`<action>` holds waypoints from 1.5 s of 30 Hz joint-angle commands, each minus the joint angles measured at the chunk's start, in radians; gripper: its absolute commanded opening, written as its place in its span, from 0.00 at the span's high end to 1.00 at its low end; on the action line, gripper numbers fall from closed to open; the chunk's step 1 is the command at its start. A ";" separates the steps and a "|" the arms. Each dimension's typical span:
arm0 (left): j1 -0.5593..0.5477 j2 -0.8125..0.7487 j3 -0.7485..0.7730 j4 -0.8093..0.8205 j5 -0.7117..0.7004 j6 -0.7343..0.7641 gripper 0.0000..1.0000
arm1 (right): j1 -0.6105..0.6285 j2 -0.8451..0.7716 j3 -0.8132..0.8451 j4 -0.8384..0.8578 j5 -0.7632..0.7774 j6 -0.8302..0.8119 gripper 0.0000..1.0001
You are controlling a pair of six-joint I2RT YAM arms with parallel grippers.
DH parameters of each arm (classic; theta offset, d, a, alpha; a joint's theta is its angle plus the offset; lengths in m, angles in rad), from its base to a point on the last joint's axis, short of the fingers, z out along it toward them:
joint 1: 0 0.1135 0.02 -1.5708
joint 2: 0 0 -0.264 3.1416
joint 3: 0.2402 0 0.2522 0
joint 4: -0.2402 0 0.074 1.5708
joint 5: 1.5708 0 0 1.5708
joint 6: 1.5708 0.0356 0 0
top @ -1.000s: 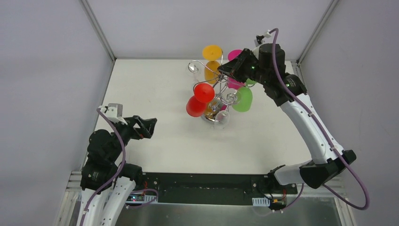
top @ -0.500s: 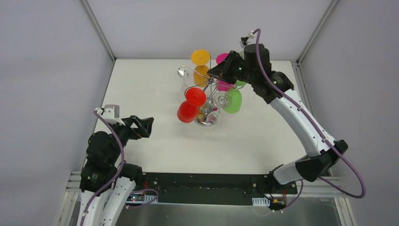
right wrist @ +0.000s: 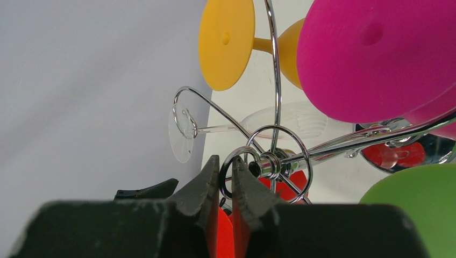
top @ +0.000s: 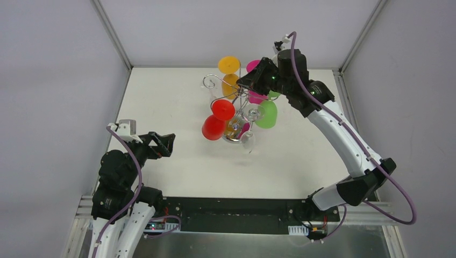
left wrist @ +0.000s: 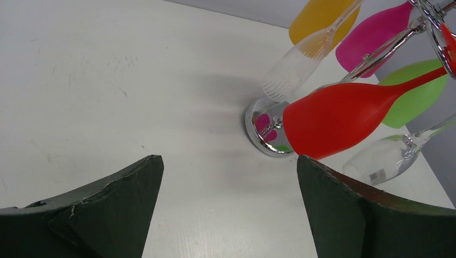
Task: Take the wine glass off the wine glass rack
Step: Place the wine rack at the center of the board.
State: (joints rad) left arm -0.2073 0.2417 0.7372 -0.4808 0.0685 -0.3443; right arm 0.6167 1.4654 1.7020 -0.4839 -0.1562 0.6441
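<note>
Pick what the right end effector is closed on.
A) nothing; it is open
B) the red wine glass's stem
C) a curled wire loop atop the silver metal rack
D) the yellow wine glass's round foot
C: the right wrist view shows the right end effector pinching a chrome loop at the top of the silver wire wine glass rack.

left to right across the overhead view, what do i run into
open left gripper → red plastic wine glass → right gripper, pinched on a curl of the silver wire wine glass rack → green plastic wine glass. The other glasses overlap these, so they are left out.
</note>
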 commanded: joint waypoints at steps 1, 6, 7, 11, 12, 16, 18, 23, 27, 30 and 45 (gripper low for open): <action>0.011 -0.013 0.001 0.013 -0.009 0.019 0.00 | 0.007 -0.034 0.116 0.254 -0.009 0.014 0.92; 0.011 -0.013 0.000 0.013 -0.011 0.019 0.01 | 0.007 -0.026 0.108 0.256 -0.002 0.010 0.85; 0.011 -0.013 -0.001 0.013 -0.011 0.020 0.01 | 0.007 -0.025 0.109 0.258 -0.001 0.010 0.85; 0.011 -0.012 0.001 0.013 -0.012 0.021 0.01 | 0.007 -0.020 0.111 0.260 0.001 0.011 0.80; 0.011 -0.013 0.001 0.013 -0.012 0.021 0.00 | 0.006 -0.018 0.111 0.260 0.001 0.011 0.79; 0.012 -0.016 0.000 0.013 -0.012 0.020 0.01 | 0.007 -0.013 0.111 0.259 0.005 0.013 0.76; 0.012 -0.015 0.000 0.013 -0.011 0.021 0.01 | 0.007 -0.007 0.113 0.257 0.007 0.014 0.75; 0.013 -0.017 -0.001 0.013 -0.011 0.021 0.00 | 0.007 0.007 0.113 0.251 0.007 0.020 0.73; 0.013 -0.019 -0.002 0.013 -0.013 0.020 0.00 | 0.007 0.021 0.115 0.247 0.007 0.026 0.71; 0.012 -0.018 -0.001 0.014 -0.014 0.021 0.00 | 0.007 0.027 0.117 0.243 0.009 0.025 0.69; 0.014 -0.015 -0.001 0.013 -0.013 0.021 0.00 | 0.006 -0.011 0.136 0.170 0.043 -0.034 0.59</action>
State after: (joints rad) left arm -0.2073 0.2283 0.7372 -0.4858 0.0685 -0.3443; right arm 0.6189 1.5097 1.8030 -0.3260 -0.1337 0.6430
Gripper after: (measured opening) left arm 0.994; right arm 0.391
